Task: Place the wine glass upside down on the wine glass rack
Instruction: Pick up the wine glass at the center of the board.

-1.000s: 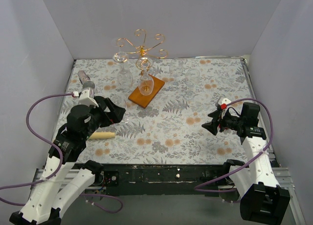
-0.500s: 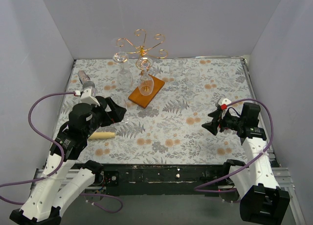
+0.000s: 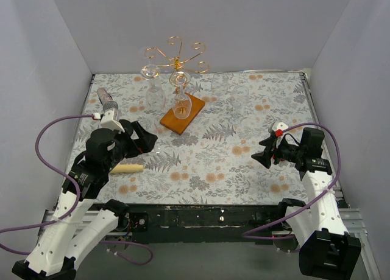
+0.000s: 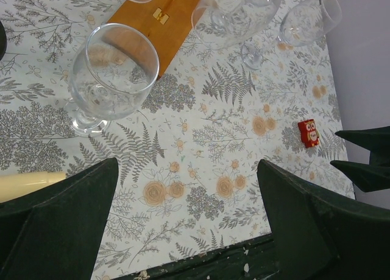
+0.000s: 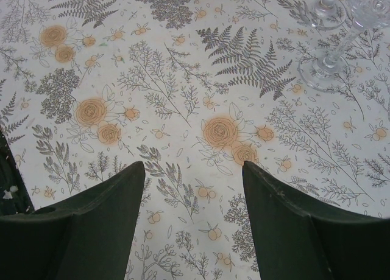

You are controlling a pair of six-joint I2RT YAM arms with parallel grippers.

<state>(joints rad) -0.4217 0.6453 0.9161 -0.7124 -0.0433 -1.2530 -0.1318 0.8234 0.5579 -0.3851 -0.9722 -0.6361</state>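
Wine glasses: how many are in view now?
5 glasses: two hanging upside down on the rack, two upright far right of it, one upright ahead of the left gripper. Clear glass, so more may hide.

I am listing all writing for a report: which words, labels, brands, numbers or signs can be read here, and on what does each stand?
None can be read.
The small red piece bears pale marks, too small to read.
The table cloth shows only flowers and ferns.

Wine glass rack at back, glasses hanging, left claw, right claw well apart
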